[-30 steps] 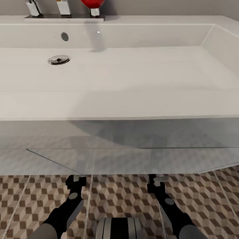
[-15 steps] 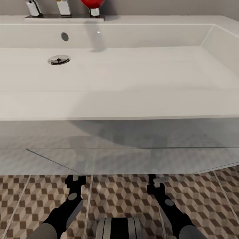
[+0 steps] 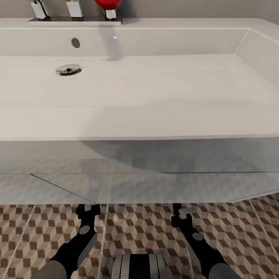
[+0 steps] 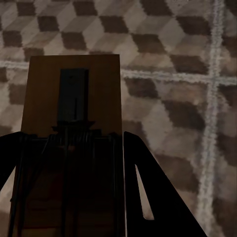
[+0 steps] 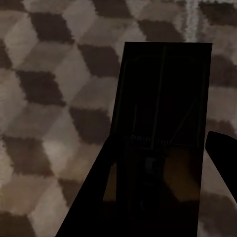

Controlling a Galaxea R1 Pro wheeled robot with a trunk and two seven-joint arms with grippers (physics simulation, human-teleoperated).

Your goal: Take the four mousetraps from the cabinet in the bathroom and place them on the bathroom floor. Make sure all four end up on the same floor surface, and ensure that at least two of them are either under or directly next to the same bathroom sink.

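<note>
A broad white rectangular sink basin (image 3: 162, 89), glossy and shallow, is spread across the upper half of the head view, with a chrome drain (image 3: 68, 69) at about ten o'clock in its bowl and square chrome tap fittings (image 3: 73, 9) along the back ledge beside a shiny red rounded object (image 3: 108, 4). Beneath its front edge a pale translucent panel (image 3: 139, 182) is seen, and below that the bathroom floor of square tiles in a brown, beige and white cube pattern (image 3: 143, 228), matt and crossed by pale grout lines.

Both dark arms are held low at six o'clock, reaching toward the foot of the sink, presumably so the loads can be set down next to it as the task asks. The left gripper (image 3: 88, 211) is at seven o'clock, the right gripper (image 3: 182, 213) at five o'clock.

In the left wrist view a flat tan-wood rectangular mousetrap with dark wire spring (image 4: 71, 128) is clamped between the black fingers (image 4: 153, 197), held over the patterned tiles. In the right wrist view a second flat mousetrap, deep in shadow (image 5: 165, 128), is likewise gripped between the fingers (image 5: 94, 197) above the floor. Whether either board already touches the tiles cannot be told; release is judged the step at hand
</note>
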